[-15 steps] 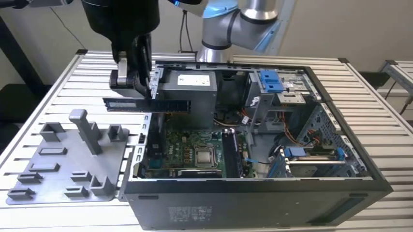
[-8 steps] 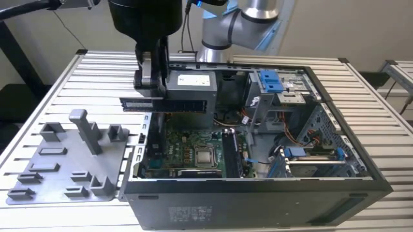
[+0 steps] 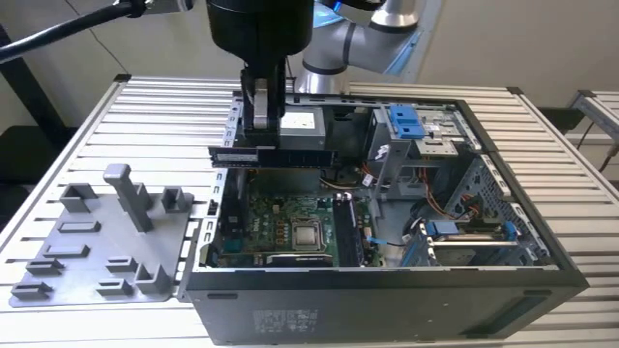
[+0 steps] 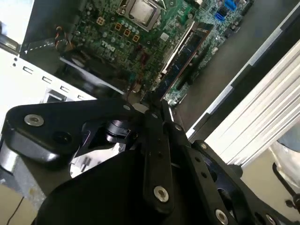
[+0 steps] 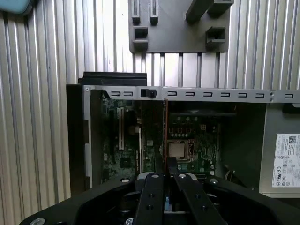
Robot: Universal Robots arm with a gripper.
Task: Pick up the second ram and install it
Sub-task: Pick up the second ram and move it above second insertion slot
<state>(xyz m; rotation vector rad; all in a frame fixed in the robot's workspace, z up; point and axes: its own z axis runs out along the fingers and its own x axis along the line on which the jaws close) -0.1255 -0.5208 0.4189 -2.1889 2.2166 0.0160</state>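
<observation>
I have the gripper (image 3: pixel 259 138) hanging over the far left part of the open computer case (image 3: pixel 387 304). Its fingers (image 3: pixel 261 109) are pinching the second ram (image 3: pixel 290 157) by its upper edge. The board lies level and lengthwise across the exterior view, its white label toward the exterior view's left. It is clear of the motherboard (image 3: pixel 280 217) below and touches nothing but the fingers. Just behind it sits the power supply (image 3: pixel 301 123).

Down on the motherboard I can see the processor (image 3: pixel 307 235). Just to the exterior view's right of it, another dark memory stick (image 3: pixel 346 233) stands seated in its slot.

In the first wrist view the gripper (image 5: pixel 164 180) looks straight down into the case. The second ram (image 5: pixel 165 126) shows edge-on as a thin line running away from the fingertips, just beside the processor (image 5: pixel 177 149). The power supply (image 5: pixel 283 154) is off to one side.

In the second wrist view the gripper (image 4: pixel 157 110) meets in a narrow point above the motherboard. The held second ram (image 4: pixel 185 54) runs diagonally past the processor (image 4: pixel 140 11).

On the slatted table (image 3: pixel 164 109), to the exterior view's left of the case, lies a grey fixture plate (image 3: pixel 87 254) with upright holders.
</observation>
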